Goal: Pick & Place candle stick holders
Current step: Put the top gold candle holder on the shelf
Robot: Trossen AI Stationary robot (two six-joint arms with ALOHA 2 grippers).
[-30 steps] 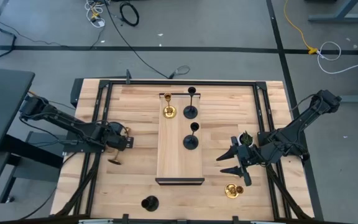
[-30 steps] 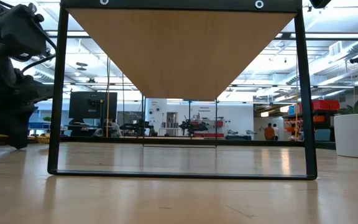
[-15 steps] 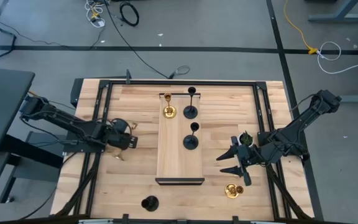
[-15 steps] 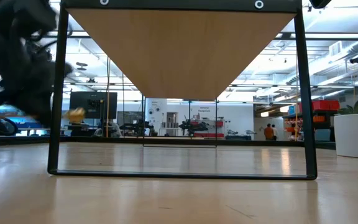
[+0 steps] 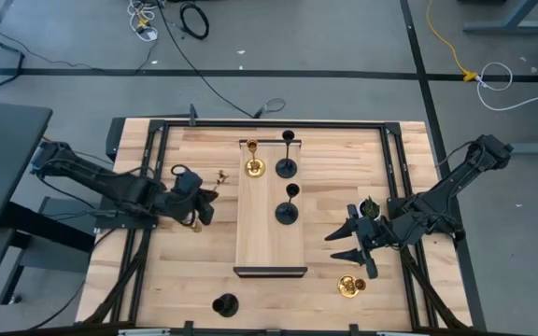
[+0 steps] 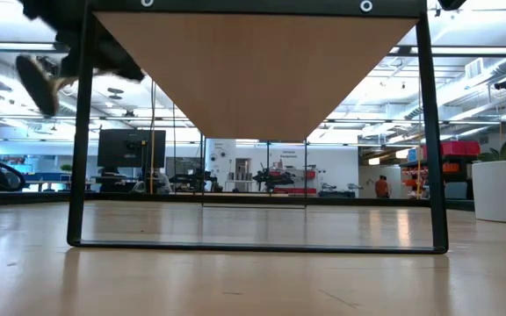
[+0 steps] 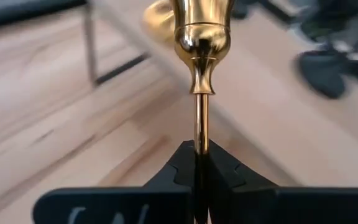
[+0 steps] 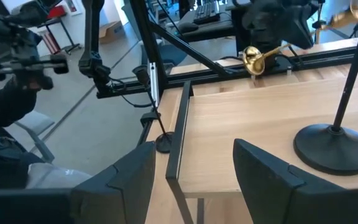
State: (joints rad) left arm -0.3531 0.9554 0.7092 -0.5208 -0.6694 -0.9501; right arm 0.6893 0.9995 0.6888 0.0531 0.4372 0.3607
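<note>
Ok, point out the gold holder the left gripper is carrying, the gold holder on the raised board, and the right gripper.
carried gold holder (image 7: 201,43): left wrist view, bulb above stem.
gold holder on the board (image 5: 254,168): high view, base.
right gripper (image 5: 340,245): high view, between open fingertips.

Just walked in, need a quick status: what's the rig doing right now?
The left pincer is shut on a gold candle stick holder, gripping its thin stem and carrying it in the air beside the raised wooden platform. One gold holder and two black holders stand on the platform. Another gold one and another black one sit on the table. The right pincer waits open, holding nothing.
</note>
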